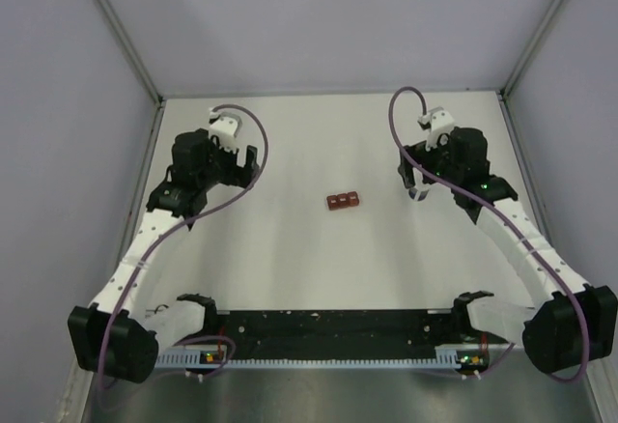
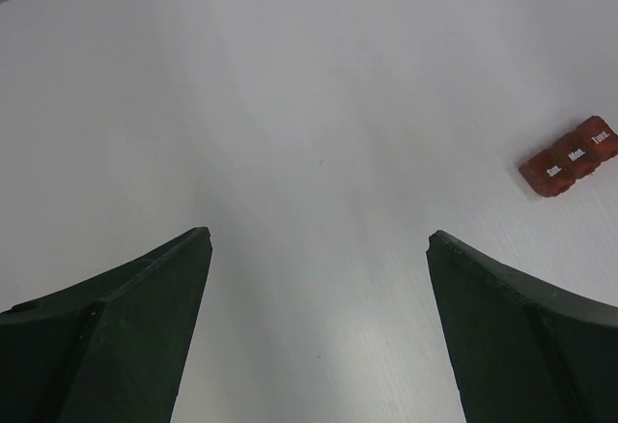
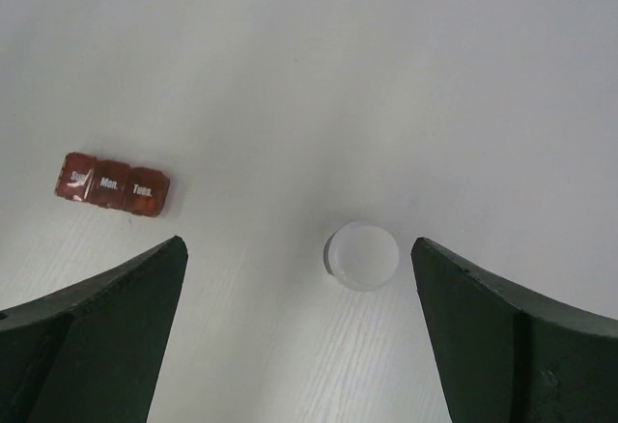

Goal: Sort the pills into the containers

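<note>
My left gripper (image 2: 319,239) hung wide open and empty over the table (image 2: 290,75), probably keeping clear of the middle. There the red-brown pill containers (image 1: 342,200) lay flat, day-labelled lids apparently shut. To their right my right gripper (image 3: 297,241), fingers spread wide and holding nothing, hovered over a small white-lidded bottle standing between them, nothing blocking it.

Bright, even light, v. faint shadows
</note>
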Motion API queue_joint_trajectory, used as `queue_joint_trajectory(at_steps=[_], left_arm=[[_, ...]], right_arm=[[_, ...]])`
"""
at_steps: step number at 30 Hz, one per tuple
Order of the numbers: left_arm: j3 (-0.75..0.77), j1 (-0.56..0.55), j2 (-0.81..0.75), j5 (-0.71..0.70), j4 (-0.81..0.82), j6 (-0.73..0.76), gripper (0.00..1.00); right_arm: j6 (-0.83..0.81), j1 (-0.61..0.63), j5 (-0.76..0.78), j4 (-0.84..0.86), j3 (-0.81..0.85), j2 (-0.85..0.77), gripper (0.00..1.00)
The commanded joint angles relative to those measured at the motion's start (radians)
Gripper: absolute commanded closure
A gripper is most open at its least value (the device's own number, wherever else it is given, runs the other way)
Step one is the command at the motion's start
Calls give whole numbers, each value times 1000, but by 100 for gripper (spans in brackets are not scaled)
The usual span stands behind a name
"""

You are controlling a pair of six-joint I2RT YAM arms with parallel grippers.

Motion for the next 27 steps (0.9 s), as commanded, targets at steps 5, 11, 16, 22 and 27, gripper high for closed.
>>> queue_joint_trajectory(at_steps=[5,11,16,22,27], left_arm=[[-41,12,-143,-96,108,-39,1],[-9,12,-158,-107,46,-39,1],[-93,14,-195,-138,92,-80,1],[-196,17,-269,-156,190,-107,1],[-208,32,-298,-141,192,-111,1]], right_arm=[[41,-47,24,82,-80,-110,1],[59,-64,70,102,-105,-165,1],[79,-71,118,139,-129,-208,1],[90,-85,118,134,-125,-201,1],[88,-99,97,104,-105,-194,1]])
